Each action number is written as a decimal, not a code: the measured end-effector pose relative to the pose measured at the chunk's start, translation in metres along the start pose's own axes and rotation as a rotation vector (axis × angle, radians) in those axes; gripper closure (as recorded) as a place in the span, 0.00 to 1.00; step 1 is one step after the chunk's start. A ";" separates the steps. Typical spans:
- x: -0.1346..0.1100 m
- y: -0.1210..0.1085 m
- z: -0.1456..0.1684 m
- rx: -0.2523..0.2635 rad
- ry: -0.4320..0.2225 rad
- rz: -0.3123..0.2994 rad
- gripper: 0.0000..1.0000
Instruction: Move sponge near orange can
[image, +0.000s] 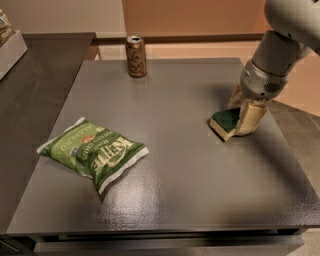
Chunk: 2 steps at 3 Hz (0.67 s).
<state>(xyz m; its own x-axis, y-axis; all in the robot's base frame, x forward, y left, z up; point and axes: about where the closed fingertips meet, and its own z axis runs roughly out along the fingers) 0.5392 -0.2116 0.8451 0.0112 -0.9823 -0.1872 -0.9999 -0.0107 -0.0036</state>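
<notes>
On the right of the worktop (190, 190), the gripper (240, 119) is closing its jaws around the right end of the sponge (223, 121). It should grip firmly, lift slightly, and stop just beside the far orange can (135, 56).

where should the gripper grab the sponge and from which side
Take the sponge across its narrow width, pinching the pale foam side walls, coming down from above. It lies flat on the table, green face up, probably too low for a side approach. The gripper is at its right end, so grip there.
</notes>
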 end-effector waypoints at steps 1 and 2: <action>-0.016 -0.020 -0.021 0.032 -0.010 0.014 0.87; -0.046 -0.054 -0.038 0.104 -0.023 0.008 1.00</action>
<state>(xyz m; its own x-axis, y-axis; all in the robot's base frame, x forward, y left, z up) 0.5924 -0.1725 0.8911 0.0045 -0.9778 -0.2097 -0.9945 0.0176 -0.1037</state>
